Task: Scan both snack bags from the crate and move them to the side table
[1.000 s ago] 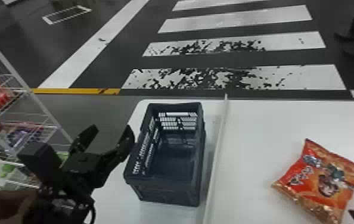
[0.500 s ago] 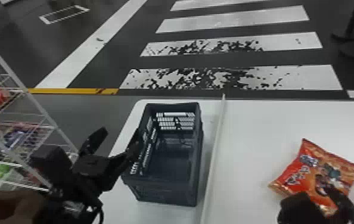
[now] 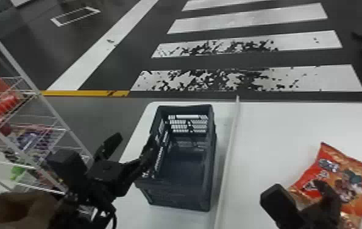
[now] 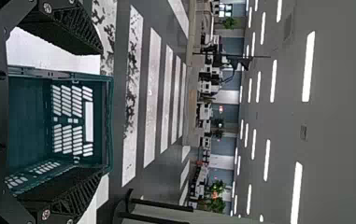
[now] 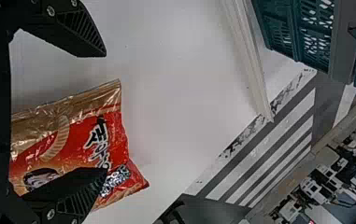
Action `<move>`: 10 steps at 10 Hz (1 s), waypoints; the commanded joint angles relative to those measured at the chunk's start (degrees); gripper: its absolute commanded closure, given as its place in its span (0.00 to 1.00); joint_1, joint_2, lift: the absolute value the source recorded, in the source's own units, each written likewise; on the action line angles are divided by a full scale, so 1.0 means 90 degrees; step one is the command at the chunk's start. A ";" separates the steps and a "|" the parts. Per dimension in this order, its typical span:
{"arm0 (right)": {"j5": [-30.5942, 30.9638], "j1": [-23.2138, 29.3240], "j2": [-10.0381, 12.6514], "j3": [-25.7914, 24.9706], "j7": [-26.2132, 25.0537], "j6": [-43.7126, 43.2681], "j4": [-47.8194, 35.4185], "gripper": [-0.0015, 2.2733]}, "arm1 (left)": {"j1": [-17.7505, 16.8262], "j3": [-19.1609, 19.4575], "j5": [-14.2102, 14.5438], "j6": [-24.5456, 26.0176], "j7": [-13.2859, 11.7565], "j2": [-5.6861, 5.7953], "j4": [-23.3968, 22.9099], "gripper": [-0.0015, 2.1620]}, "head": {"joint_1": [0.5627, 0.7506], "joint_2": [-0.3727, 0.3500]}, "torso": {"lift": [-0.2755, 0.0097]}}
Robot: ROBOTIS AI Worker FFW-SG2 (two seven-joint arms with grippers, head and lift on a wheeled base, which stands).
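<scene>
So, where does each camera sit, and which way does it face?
Head view: on the head, facing forward and down at the crate and snack bag; left gripper and part of the right arm show.
Left wrist view: on the left wrist, facing across the crate to floor stripes and ceiling lights; two own fingers show.
Right wrist view: on the right wrist, facing the table and bag; right gripper shows.
Head and right wrist views share the bag.
</scene>
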 commanded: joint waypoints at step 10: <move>0.0658 -0.0975 0.0347 0.1045 -0.0354 0.1346 0.1157 0.06 | -0.0118 -0.0319 -0.0023 -0.0137 -0.0097 0.0040 0.0190 0.05 | 0.70 0.91 | 0.63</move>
